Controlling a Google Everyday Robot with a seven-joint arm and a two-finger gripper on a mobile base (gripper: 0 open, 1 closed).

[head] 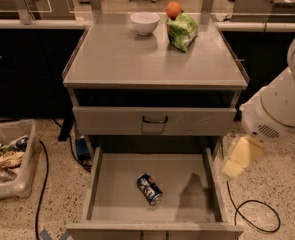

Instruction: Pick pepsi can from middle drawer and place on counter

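Note:
The pepsi can (pixel 149 189) lies on its side on the floor of the open middle drawer (pixel 187 184), a little left of the drawer's centre. The grey counter (pixel 137 59) tops the cabinet above it. My gripper (pixel 239 158), a cream-coloured piece under the white arm (pixel 282 109), hangs outside the drawer's right wall. It is to the right of the can, well apart from it, and holds nothing that I can see.
A white bowl (pixel 144 23), a green bag (pixel 182 31) and an orange fruit (pixel 173 9) sit at the counter's back. The upper drawer front with its dark handle (pixel 154 120) is closed. A clear bin of trash (pixel 7 159) stands at the left, and a black cable (pixel 257 216) lies on the floor at the right.

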